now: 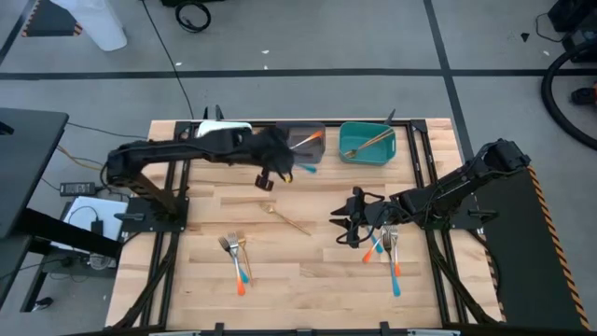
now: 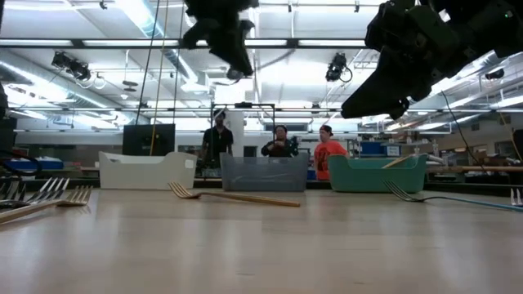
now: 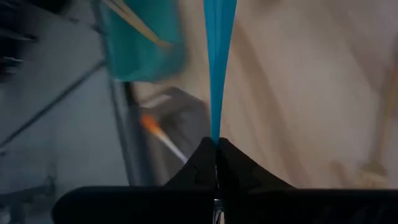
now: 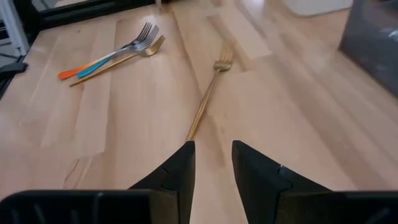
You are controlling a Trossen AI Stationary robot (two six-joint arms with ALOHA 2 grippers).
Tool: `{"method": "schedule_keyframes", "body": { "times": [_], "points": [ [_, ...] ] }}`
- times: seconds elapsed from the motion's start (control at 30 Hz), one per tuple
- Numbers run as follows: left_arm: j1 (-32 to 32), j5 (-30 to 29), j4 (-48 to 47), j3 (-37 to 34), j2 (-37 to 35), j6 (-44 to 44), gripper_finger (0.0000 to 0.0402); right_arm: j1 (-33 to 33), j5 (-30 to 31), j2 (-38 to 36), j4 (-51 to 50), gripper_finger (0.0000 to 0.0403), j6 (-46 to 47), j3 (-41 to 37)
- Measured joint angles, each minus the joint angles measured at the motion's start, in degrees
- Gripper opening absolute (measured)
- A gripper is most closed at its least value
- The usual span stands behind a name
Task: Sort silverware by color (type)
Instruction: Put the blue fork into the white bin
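Blue-handled utensil (image 3: 219, 68) clamped in left pincer (image 3: 216, 163); right pincer (image 4: 212, 163) parted, empty.

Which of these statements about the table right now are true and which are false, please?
1. The left gripper is shut on a blue-handled utensil. True.
2. The right gripper holds the gold fork. False: it is open, with the fork lying on the table ahead.
3. The teal bin holds gold silverware. True.
4. The grey bin is empty. False: an orange-handled utensil lies in it.
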Motion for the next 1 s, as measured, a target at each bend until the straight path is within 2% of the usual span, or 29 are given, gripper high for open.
{"method": "schedule_keyframes", "body": {
  "times": [0.43,0.73,1.0],
  "points": [
    [8.2,3.8,14.9,0.1,-9.7,-3.5,0.0008,-0.2,1.5,0.0,1.3,0.0116,-2.8,0.0],
    [11.2,4.9,18.4,0.1,-15.0,-10.3,0.0009,-0.2,1.5,0.0,1.6,0.0116,-2.8,0.0],
    [13.1,4.9,20.7,0.1,-18.9,-10.7,0.0009,-0.2,1.5,0.0,1.7,0.0116,-3.0,0.0]
  ]
}}
